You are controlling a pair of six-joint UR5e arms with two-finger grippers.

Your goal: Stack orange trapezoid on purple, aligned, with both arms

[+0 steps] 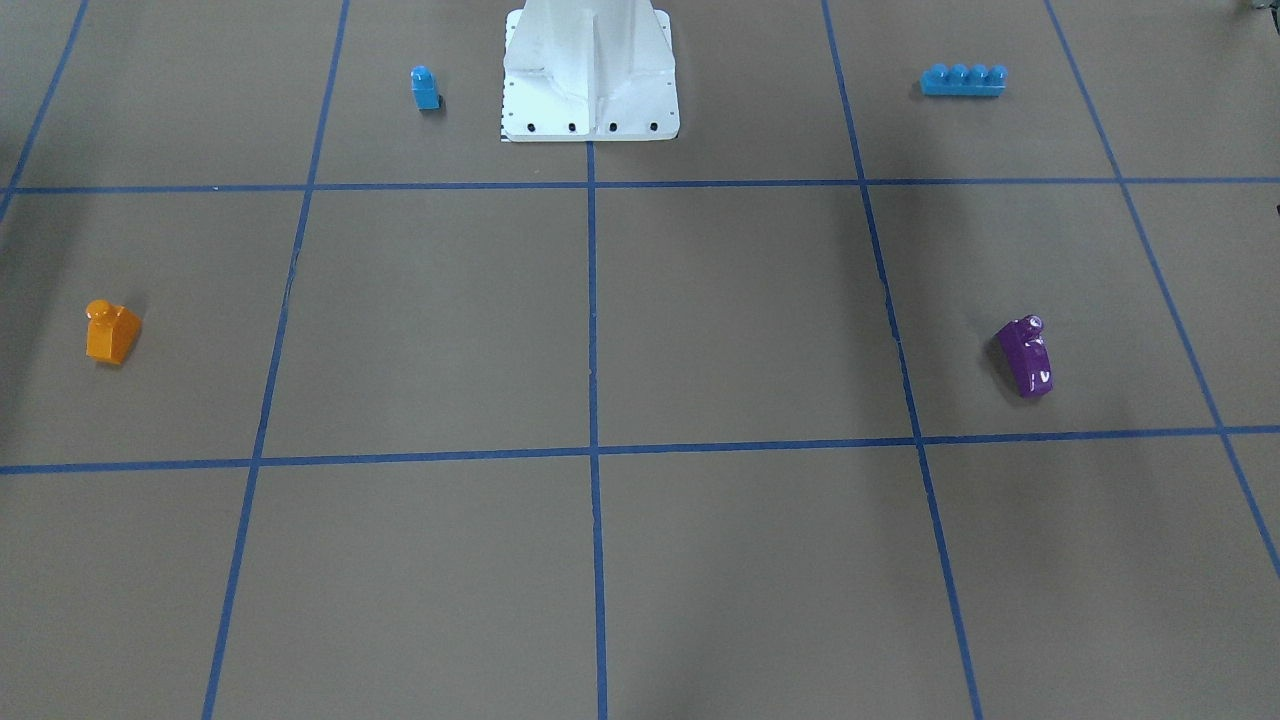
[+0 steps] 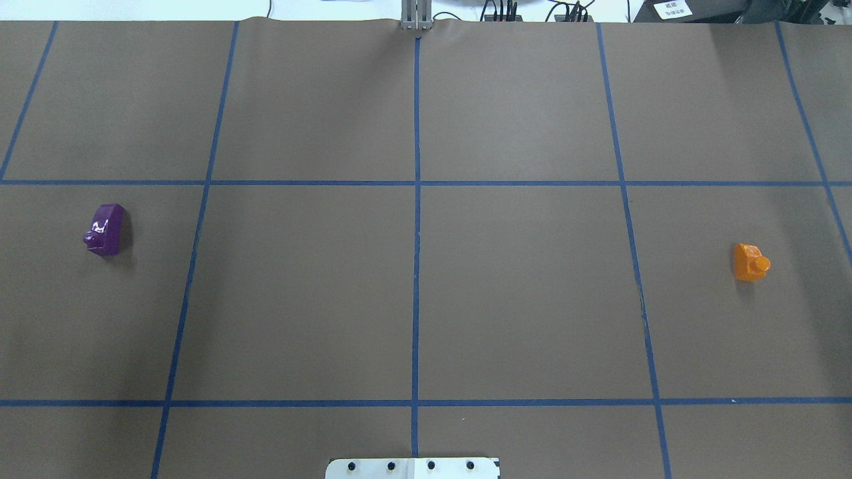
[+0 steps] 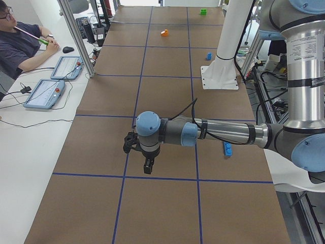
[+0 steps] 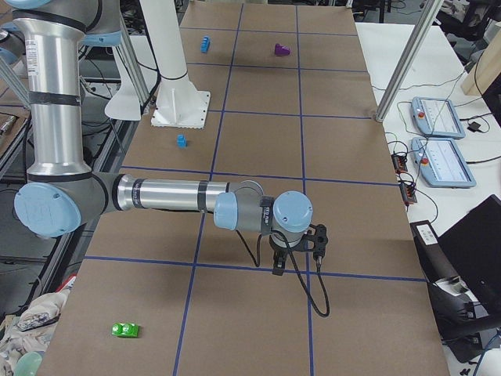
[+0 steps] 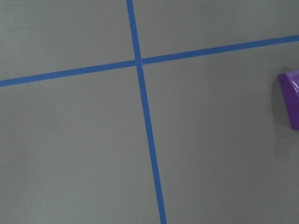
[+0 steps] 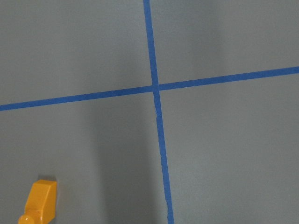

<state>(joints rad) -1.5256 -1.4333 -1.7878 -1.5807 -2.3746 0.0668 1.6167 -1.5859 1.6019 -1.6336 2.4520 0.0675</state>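
Overhead exterior: orange (image 2: pixel 751 262) and purple (image 2: pixel 106 229) lie well apart; we should grip flat sides squarely. Whether jaws are spread, we cannot tell.

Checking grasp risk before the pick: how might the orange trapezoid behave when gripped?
The orange trapezoid looks glossy, so probably slippery. Its sloped side may squeeze it out of a pinch there. Small moulded plastic: likely rigid and light, sliding rather than rolling if nudged.
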